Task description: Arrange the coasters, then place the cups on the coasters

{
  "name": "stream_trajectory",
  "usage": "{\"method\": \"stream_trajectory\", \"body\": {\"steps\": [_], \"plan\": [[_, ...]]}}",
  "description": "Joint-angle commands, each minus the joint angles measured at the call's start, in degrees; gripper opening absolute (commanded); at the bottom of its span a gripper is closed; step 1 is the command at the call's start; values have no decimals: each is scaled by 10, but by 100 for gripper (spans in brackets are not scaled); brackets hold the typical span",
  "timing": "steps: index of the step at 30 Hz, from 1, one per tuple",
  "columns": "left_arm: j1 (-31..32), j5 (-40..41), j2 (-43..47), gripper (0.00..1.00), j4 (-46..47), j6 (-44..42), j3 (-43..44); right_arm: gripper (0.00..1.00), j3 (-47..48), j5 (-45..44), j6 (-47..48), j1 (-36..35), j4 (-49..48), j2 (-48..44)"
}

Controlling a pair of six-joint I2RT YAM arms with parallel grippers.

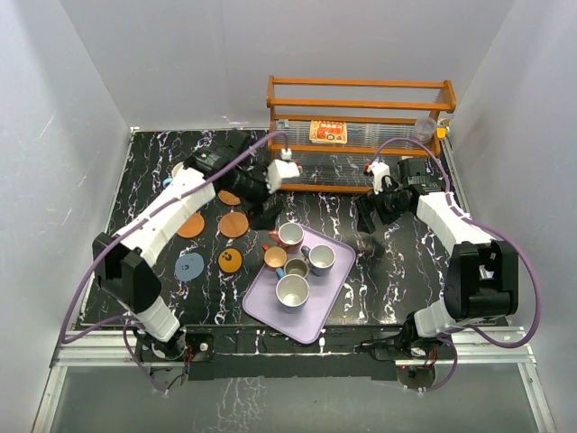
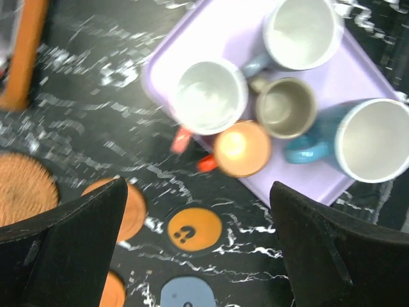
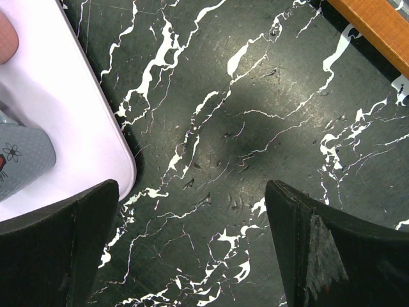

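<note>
Between white walls (image 1: pixel 180 54), black marbled table (image 1: pixel 401 271), cups (image 1: pixel 293 290)

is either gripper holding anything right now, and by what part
Nothing is held. The left gripper stands open above a coaster; the right gripper stands open over the table.

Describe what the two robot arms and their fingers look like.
The left arm and right arm have white shells with black joints. A purple cable loops along each. The left fingers and right fingers are broad, matte black wedges.
</note>
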State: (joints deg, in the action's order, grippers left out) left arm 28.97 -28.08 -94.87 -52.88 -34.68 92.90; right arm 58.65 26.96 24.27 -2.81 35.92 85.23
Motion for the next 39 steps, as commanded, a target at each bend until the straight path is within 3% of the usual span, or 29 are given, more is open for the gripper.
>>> {"method": "stream_trajectory", "body": {"steps": [1,8,17,39], "plan": [[76,-45,51,93,-3,-37,-23,98,7,7,1,4,-14,-13],[154,-59,23,93,-27,-60,-9,98,4,1,2,8,-16,-11],[232,-46,7,84,0,-79,-36,98,2,-1,1,16,-17,-11],[339,34,-69,48,-49,-215,-52,98,2,6,2,21,-16,-2]]}}
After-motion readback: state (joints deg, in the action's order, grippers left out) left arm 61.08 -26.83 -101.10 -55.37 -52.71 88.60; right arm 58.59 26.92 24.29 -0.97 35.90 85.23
